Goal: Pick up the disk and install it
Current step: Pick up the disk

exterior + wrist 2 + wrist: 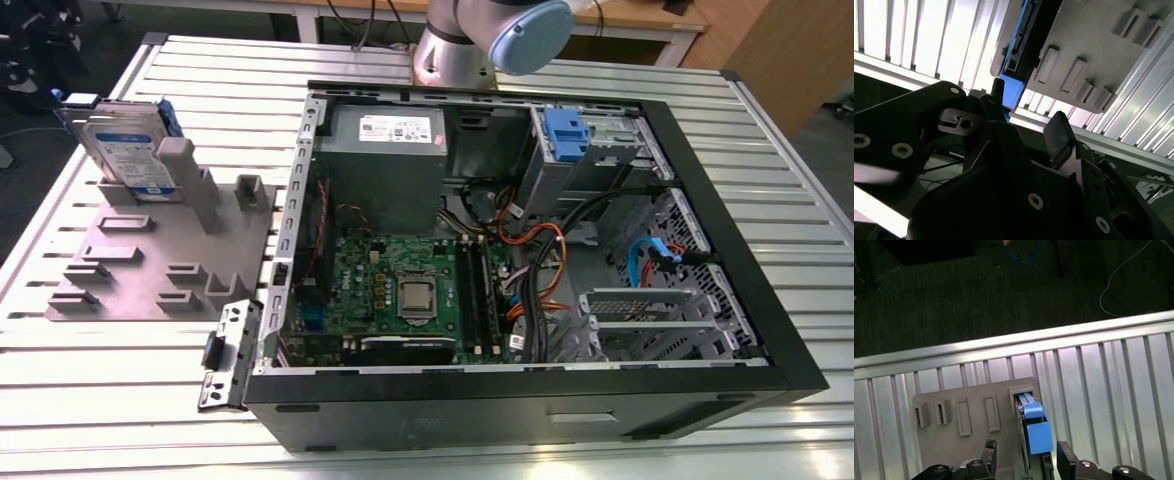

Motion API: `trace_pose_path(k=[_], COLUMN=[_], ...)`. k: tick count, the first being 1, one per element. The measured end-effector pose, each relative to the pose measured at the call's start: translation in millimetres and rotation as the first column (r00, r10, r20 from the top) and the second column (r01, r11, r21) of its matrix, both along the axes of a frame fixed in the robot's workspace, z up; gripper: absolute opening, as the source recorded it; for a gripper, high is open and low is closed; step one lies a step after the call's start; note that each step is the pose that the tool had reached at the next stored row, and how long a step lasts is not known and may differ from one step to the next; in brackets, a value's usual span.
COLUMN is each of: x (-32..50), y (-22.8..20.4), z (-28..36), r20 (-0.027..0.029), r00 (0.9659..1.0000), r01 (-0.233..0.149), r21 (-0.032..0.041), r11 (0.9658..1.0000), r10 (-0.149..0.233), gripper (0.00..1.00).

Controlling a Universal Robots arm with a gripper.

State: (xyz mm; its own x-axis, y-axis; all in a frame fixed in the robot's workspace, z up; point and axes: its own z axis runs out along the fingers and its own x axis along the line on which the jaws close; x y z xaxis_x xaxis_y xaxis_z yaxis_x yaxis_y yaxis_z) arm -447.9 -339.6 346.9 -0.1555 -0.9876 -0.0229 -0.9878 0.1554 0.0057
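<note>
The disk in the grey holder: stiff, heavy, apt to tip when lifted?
The disk is probably rigid and heavy for its size, given its metal body. Standing on edge in the grey holder, it would likely topple once free of its slot. Its blue frame looks like smooth plastic, perhaps slippery.

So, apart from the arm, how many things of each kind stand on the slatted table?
Disk: 1
Grey holder plate: 1
Open computer case: 1
Total: 3
</note>
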Motion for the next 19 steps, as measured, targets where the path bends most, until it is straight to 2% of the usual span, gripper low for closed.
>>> trace_pose_path(k=[5, 11, 19], x=[-0.6, -0.9, -0.9], y=[0.1, 1.8, 2.1], z=[-5.1, -11.2, -11.7], r20=[0.0003, 0.0003, 0.0004], r00=[0.9982, 0.9979, 0.9978], r01=[-0.06, -0.065, -0.066], r21=[0.0006, 0.0014, 0.0016], r11=[0.9982, 0.9979, 0.9978], r10=[0.06, 0.065, 0.066], gripper=[0.59, 0.59, 0.59])
